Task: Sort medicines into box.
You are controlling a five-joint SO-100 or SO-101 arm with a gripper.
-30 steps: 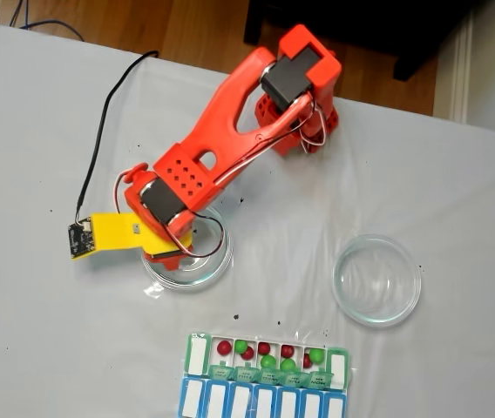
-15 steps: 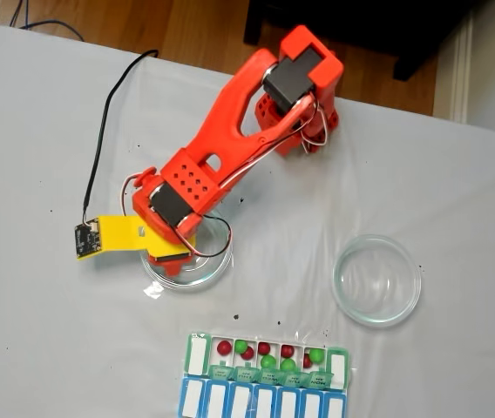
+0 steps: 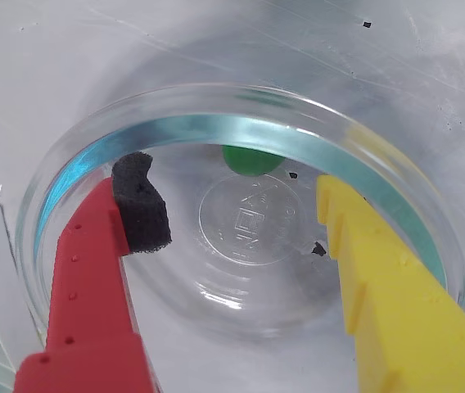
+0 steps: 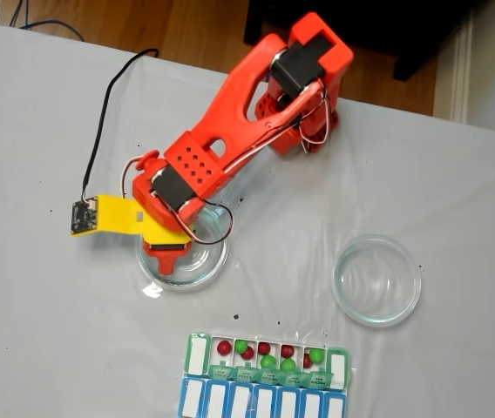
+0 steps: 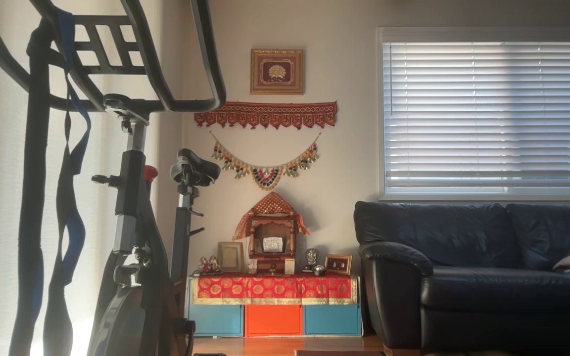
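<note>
Hovering: gripper (image 3: pixel 237 209) is hanging inside the left dish (image 4: pixel 213 261), jaws spread wide, gripping nothing.
Pill: one green pill (image 3: pixel 251 159) is lying against the dish's far wall, between the fingers.
Box: box (image 4: pixel 340 360) is sitting near the table's (image 4: pixel 38 331) front edge, holding red and green pills.

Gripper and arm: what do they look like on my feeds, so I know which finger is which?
The arm is orange-red plastic with black servos, a perforated wrist plate and thin white and black wires. The gripper has one red finger tipped with a black foam pad and one yellow serrated finger. A small black circuit board sits on the yellow bracket.
</note>
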